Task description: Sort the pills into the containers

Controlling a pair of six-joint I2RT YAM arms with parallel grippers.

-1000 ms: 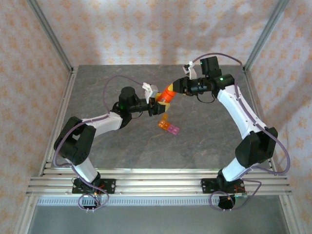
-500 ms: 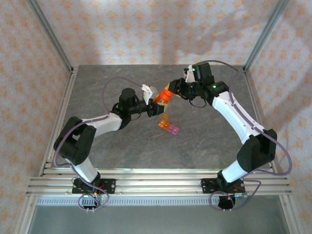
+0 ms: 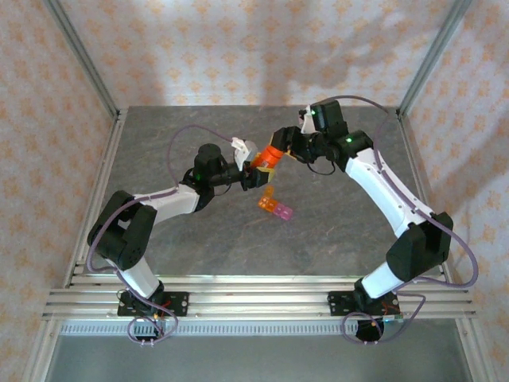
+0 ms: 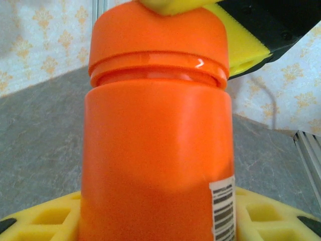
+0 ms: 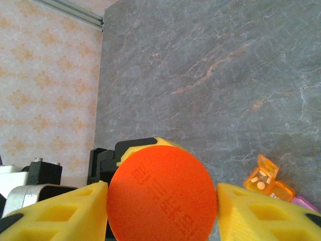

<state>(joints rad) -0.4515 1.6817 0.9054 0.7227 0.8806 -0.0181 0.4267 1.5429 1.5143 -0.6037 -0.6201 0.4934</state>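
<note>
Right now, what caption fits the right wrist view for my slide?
Right gripper straddles the capped orange bottle; containers on the table, one cell open.

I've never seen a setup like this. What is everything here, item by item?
bottle: one, orange with a barcode label, held between the two grippers
cap: one, orange, on the bottle
containers: one strip of joined cells, orange to pink, flat on the table near its middle; one orange cell's lid is up
pills: a few, pale, in the open orange cell
table: one, grey stone pattern
walls: pale patterned paper, behind and on both sides
left gripper: yellow pads, clamped on the bottle's body
right gripper: yellow pads on either side of the cap; grip unclear
</note>
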